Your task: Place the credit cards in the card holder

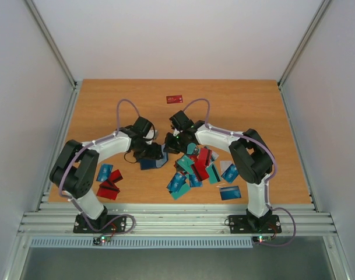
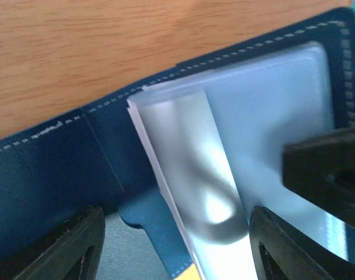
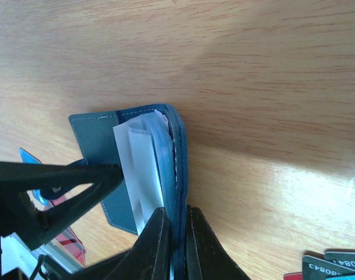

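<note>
The card holder [image 1: 152, 163] lies open mid-table between both grippers, dark navy with pale clear sleeves [image 2: 224, 128]. My right gripper [image 3: 178, 245] is shut on its navy cover [image 3: 178, 169], holding that flap on edge. My left gripper [image 2: 174, 245] is open, jaws wide apart over the sleeves and the navy inside [image 2: 55, 175]; nothing is pinched. Several credit cards [image 1: 194, 169] in teal, blue and red lie in a heap to the right. More cards [image 1: 109, 182] lie to the left, and one red card [image 1: 175, 99] lies far back.
The right gripper's black finger [image 2: 329, 172] shows at the right of the left wrist view. The left gripper's finger [image 3: 55, 186] crosses the left of the right wrist view. Card corners [image 3: 334, 263] lie at the lower right there. Metal rails border the table [image 1: 247, 111].
</note>
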`<state>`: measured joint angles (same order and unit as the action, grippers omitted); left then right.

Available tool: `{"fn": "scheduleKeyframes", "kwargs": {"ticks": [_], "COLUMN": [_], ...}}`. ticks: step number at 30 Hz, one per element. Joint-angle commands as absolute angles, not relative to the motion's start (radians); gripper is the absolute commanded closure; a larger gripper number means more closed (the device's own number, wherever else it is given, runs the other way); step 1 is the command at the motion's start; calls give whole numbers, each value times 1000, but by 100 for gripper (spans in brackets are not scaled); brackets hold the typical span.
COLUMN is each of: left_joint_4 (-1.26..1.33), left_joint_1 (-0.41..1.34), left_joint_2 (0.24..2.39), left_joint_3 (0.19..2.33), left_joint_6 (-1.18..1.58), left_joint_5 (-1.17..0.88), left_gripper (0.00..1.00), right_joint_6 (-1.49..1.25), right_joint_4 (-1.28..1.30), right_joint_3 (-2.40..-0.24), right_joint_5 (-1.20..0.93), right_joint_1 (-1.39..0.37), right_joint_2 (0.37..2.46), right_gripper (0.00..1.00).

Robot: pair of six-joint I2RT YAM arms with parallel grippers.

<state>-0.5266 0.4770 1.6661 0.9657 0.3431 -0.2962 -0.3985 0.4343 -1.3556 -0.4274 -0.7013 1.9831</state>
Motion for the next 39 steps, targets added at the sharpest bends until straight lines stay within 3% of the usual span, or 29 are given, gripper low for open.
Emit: {"fn": "scheduleKeyframes", "kwargs": {"ticks": [1, 20, 30, 39], "left_joint_4": [-480, -544, -532, -551], "left_joint_1": [474, 465, 465, 456], "left_joint_2": [1720, 1684, 1634, 1634], "left_joint_3": [1007, 974, 957, 942], "left_joint_6": [337, 349, 373, 365], "left_joint_5": [-237, -45, -77, -98], "left_gripper": [31, 56, 62, 78], "right_joint_6": [-357, -264, -159, -47], "right_joint_4": [455, 452, 595, 752], "right_joint_3": [-1387, -1309, -1385, -1457], "right_joint_5": [-453, -527, -515, -464], "right_joint_1": [-696, -655, -641, -640], "right_joint_2": [1973, 2040, 2057, 1991], "right_gripper": [99, 97, 76, 57]}}
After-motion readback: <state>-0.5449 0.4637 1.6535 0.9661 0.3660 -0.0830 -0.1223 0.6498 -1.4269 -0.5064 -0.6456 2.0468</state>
